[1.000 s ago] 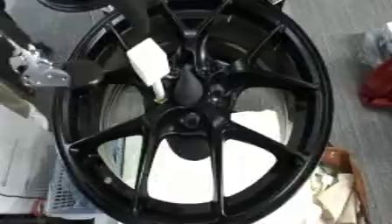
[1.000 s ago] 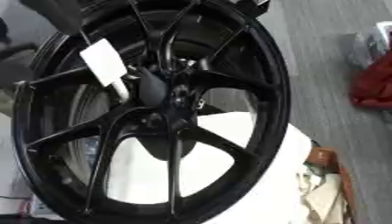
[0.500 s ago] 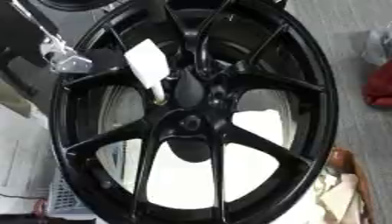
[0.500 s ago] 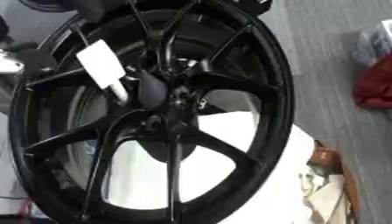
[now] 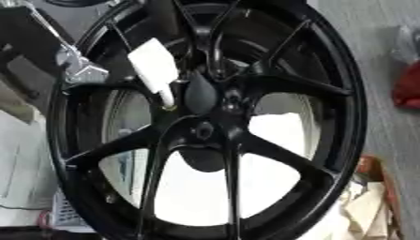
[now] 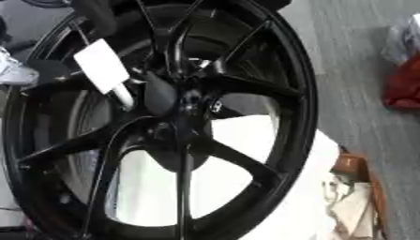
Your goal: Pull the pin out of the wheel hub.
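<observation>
You cannot see the whole wheel point(image 5: 205, 122): its rim runs off the top and bottom edges. The pin's point(image 5: 167, 96) tip is beside the hub. Your left hand point(image 5: 78, 65) is in plain view at upper left. A red thing point(image 6: 403, 89) is cut off at right.

Both head cameras are looking down from close above at the black wheel point(image 5: 205, 126), which is filling each frame; they are sharing its hub point(image 6: 176, 101), spokes and grey floor point(image 6: 353, 70).

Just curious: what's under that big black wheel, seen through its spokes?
Through the wheel spokes, a white surface shows beneath. The rim and hub hide the rest.
</observation>
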You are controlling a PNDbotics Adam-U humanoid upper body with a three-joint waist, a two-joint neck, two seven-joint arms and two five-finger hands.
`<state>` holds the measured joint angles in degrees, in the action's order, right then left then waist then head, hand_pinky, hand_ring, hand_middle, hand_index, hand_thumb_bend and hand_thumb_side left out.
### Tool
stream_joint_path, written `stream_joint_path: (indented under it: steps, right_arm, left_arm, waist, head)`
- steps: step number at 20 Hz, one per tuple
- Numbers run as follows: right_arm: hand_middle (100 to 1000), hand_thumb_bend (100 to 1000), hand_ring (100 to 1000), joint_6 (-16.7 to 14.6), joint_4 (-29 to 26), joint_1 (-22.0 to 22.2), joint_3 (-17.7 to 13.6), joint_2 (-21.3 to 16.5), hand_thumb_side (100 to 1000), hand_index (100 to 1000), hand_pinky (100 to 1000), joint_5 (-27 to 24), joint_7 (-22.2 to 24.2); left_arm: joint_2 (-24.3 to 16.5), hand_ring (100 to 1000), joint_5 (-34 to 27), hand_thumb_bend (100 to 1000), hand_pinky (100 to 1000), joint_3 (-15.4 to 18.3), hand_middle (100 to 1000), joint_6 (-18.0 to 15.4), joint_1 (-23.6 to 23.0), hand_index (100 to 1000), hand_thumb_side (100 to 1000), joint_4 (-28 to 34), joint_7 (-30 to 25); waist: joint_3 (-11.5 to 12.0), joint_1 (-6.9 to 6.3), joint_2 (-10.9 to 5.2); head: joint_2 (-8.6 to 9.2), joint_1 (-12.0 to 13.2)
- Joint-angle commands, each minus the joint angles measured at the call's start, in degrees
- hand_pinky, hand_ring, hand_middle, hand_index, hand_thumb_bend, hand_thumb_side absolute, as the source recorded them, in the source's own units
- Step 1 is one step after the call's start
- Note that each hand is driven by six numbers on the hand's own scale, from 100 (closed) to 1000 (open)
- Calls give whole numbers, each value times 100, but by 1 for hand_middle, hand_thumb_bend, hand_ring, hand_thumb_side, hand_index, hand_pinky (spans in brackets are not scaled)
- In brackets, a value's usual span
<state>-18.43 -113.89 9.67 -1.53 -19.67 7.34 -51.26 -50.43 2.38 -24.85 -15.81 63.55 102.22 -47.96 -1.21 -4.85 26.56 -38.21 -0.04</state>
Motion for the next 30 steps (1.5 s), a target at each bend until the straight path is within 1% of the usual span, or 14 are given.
stream_joint_path:
  steps: [1, 8, 9, 10, 11, 12, 15, 20, 21, 24, 25, 29, 30]
  right_arm:
    - [817, 100, 827, -44, -70, 0, -1, -24, 601, 783, 473, -9, -70]
    - [818, 100, 828, -30, -70, -33, 11, 8, 603, 783, 473, -24, -67]
    - [817, 100, 827, -29, -70, -40, 13, 11, 604, 783, 473, -30, -65]
    - [817, 100, 827, -25, -70, -45, 14, 13, 604, 783, 473, -36, -64]
    - [817, 100, 827, -22, -70, -50, 13, 15, 605, 783, 473, -42, -63]
    - [817, 100, 827, -18, -70, -53, 14, 18, 605, 783, 472, -49, -61]
    - [817, 100, 827, -11, -70, -52, 14, 29, 605, 783, 473, -56, -51]
    - [818, 100, 828, -2, -70, -56, 17, 56, 605, 783, 472, -58, -44]
    - [818, 100, 828, 2, -70, -56, 15, 62, 605, 783, 473, -57, -46]
    - [817, 100, 827, 6, -70, -63, 11, 64, 605, 783, 473, -57, -58]
    - [817, 100, 827, 5, -70, -67, 13, 62, 605, 783, 473, -60, -61]
    - [817, 100, 827, -3, -70, -69, 11, 53, 606, 783, 473, -72, -64]
    - [817, 100, 827, -4, -70, -65, 11, 54, 606, 783, 473, -73, -63]
  left_arm:
    - [-69, 839, 73, 231, 874, 3, 767, -428, 63, 850, 298, -56, -400]
    - [-23, 842, 238, 239, 873, -119, 774, -514, 58, 845, 288, -169, -400]
    - [-17, 841, 269, 246, 871, -139, 772, -520, 61, 846, 298, -181, -400]
    - [-10, 842, 312, 257, 869, -159, 770, -523, 64, 845, 290, -196, -400]
    - [-6, 841, 364, 265, 868, -177, 766, -530, 68, 843, 279, -208, -400]
    - [-4, 840, 413, 260, 869, -193, 760, -546, 66, 835, 243, -217, -400]
    - [1, 840, 460, 254, 870, -207, 761, -595, 42, 826, 108, -259, -400]
    - [11, 830, 451, 220, 866, -238, 740, -614, 19, 807, 100, -283, -400]
    - [11, 822, 429, 193, 865, -251, 717, -604, 17, 795, 100, -278, -400]
    - [-5, 807, 431, 208, 858, -288, 677, -565, 22, 783, 100, -233, -400]
    - [-9, 794, 459, 210, 853, -302, 646, -560, 23, 775, 100, -220, -400]
    - [-30, 758, 626, 233, 840, -360, 579, -562, 8, 756, 100, -208, -400]
    - [-36, 755, 666, 238, 839, -364, 574, -567, 0, 752, 100, -213, -400]
  waist:
    - [-27, 7, -89]
    - [-73, -17, -60]
    - [-77, -22, -58]
    - [-80, -27, -57]
    - [-81, -30, -55]
    - [-81, -31, -54]
    - [-91, -34, -51]
    - [-108, -25, -36]
    - [-109, -23, -32]
    - [-101, -19, -27]
    - [-99, -18, -27]
    - [-88, -12, -33]
    - [-87, -10, -36]
  head:
    - [124, -27]
    - [197, -89]
    - [204, -88]
    - [209, -87]
    - [217, -86]
    - [221, -85]
    - [238, -73]
    - [260, -53]
    - [257, -51]
    - [248, -45]
    - [246, -43]
    - [246, -31]
    - [244, -28]
